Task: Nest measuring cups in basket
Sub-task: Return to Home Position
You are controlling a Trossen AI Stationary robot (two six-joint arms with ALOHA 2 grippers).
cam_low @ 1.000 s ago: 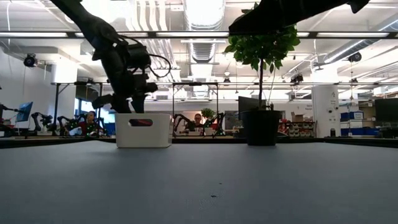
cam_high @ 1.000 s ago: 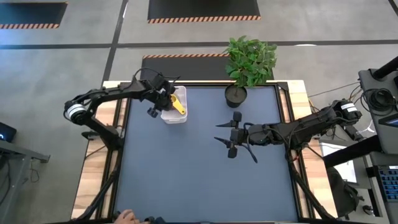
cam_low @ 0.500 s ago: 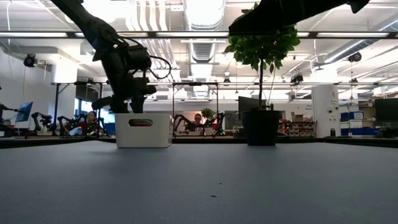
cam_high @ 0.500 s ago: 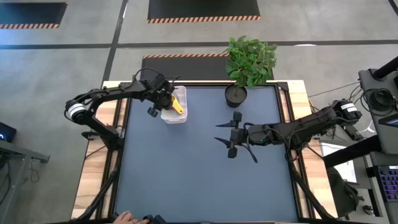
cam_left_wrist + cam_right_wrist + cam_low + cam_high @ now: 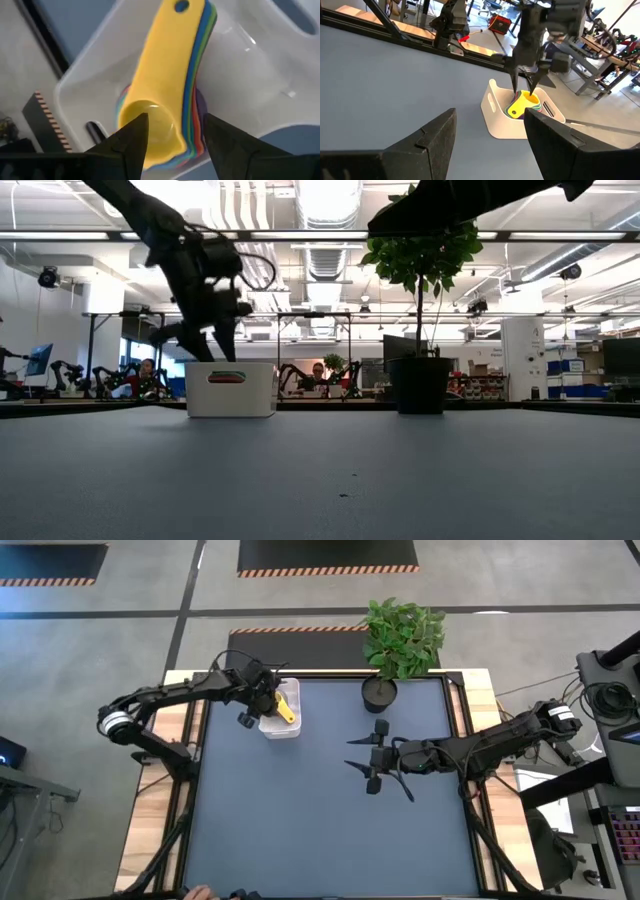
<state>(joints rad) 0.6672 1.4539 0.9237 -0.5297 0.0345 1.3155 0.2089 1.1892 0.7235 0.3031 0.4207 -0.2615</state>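
The white basket (image 5: 281, 727) stands at the table's far left; I also see it in the low view (image 5: 231, 397) and the right wrist view (image 5: 496, 121). The measuring cups (image 5: 165, 75) lie nested inside it, yellow on top with blue, green and other coloured edges below, their handles leaning up on the basket's wall (image 5: 240, 40). My left gripper (image 5: 172, 127) hovers open just above the yellow bowl, fingers pointing down (image 5: 522, 89). My right gripper (image 5: 352, 753) is open above the table's middle right, holding nothing.
A black plant pot (image 5: 379, 692) with a green plant stands at the far edge, right of the basket (image 5: 420, 385). The dark table surface between the basket and the near edge is bare. A person's hand shows at the near edge (image 5: 200, 892).
My left gripper has risen a little above the basket, opening wider over the cups. The nested cups and the basket have kept their places.
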